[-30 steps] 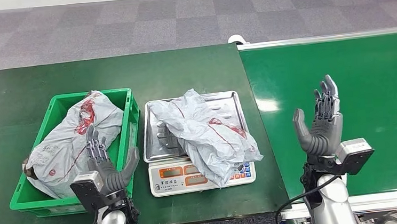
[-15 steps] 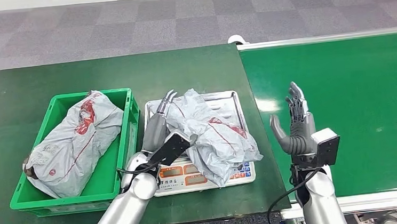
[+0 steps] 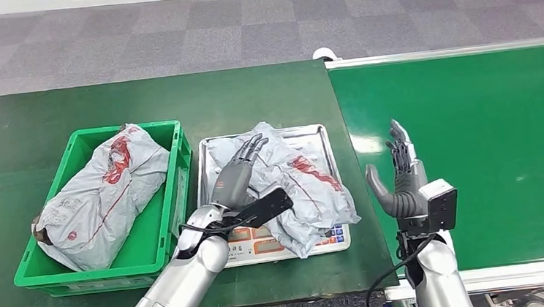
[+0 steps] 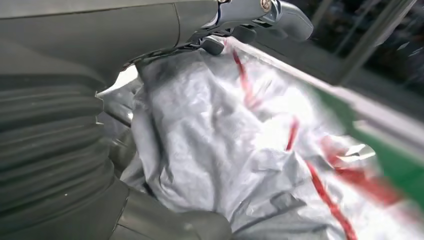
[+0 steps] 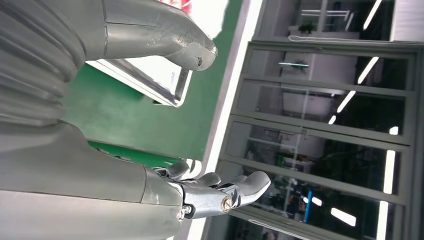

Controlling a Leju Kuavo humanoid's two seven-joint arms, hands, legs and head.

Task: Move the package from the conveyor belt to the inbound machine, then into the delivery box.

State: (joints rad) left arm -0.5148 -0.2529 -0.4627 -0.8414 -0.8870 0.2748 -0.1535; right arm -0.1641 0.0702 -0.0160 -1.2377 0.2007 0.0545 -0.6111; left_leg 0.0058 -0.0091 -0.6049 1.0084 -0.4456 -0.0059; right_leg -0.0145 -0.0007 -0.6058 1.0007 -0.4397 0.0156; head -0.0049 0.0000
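Two grey packages in head view: one (image 3: 100,193) lying in green delivery box (image 3: 178,177) at mid left, other package (image 3: 297,188) crumpled on steel tray of scale (image 3: 276,245) at centre, i.e. the inbound machine, prob. for weighing. Left robot hand (image 3: 237,172) laid flat over that package's left part, fingers straight and spread, nothing gripped yet; looks set to scoop it twd box. Right robot hand (image 3: 399,180) raised, open wide, palm facing package, over seam between bench (image 3: 46,120) and conveyor belt (image 3: 501,121), holding nothing.

Left wrist view: package fills frame centre, fingertips (image 4: 280,12) extended past upper edge, not closed.

Right wrist view: fingers (image 5: 235,190) apart, empty; tray corner (image 5: 175,92) upper centre.
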